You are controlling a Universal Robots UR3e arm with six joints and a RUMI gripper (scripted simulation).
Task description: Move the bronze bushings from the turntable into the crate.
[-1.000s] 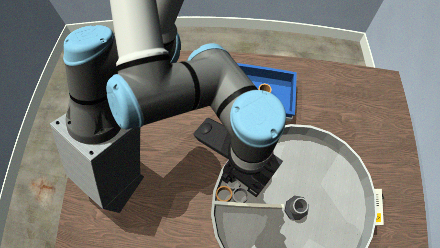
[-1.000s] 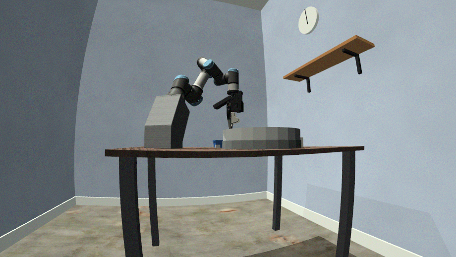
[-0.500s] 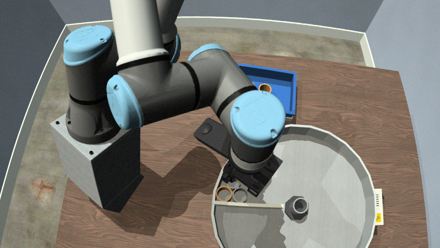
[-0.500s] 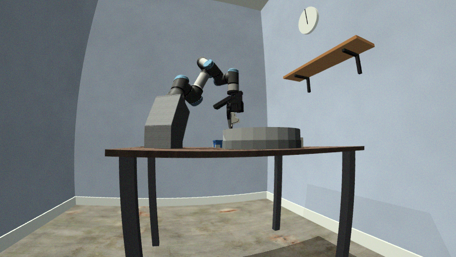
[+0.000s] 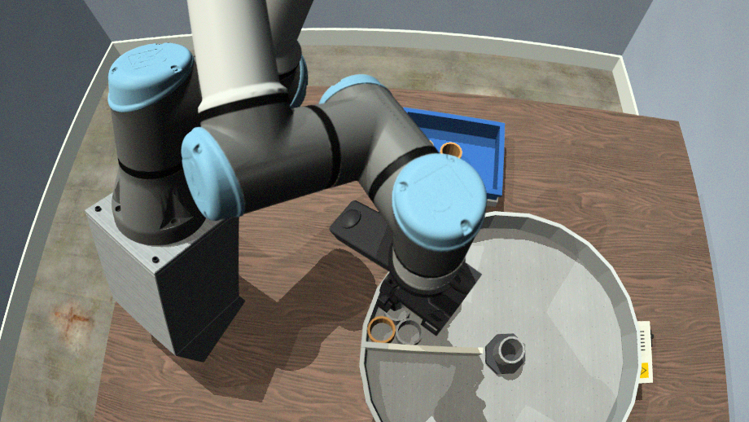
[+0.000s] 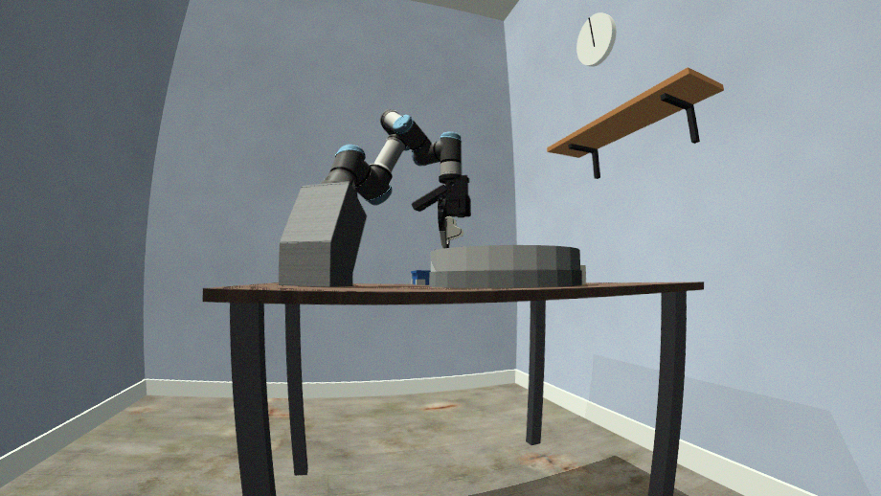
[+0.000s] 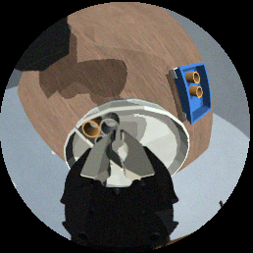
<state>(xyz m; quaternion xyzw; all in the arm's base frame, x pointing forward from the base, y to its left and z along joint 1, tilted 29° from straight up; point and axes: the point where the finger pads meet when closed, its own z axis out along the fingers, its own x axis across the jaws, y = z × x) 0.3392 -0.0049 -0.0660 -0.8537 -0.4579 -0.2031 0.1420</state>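
Note:
A bronze bushing (image 5: 381, 329) (image 7: 91, 128) stands at the left edge of the grey turntable (image 5: 549, 293) (image 6: 505, 264) (image 7: 159, 134), touching a steel bushing (image 5: 409, 331) (image 7: 112, 119) beside it. My gripper (image 6: 444, 238) (image 7: 118, 130) is shut with nothing between its fingers. It hangs above the turntable's left rim, over the steel bushing. The blue crate (image 5: 497, 157) (image 6: 420, 277) (image 7: 197, 112) stands behind the turntable. It holds two bronze bushings in the wrist view, one (image 7: 191, 76) behind the other (image 7: 196, 90). Only one (image 5: 450, 150) shows in the top view.
A dark hexagonal hub (image 5: 505, 353) stands at the turntable's centre, and a pale divider bar (image 5: 424, 348) runs from it to the left rim, just in front of the two bushings. The arm's grey pedestal (image 5: 157, 283) stands at the table's left.

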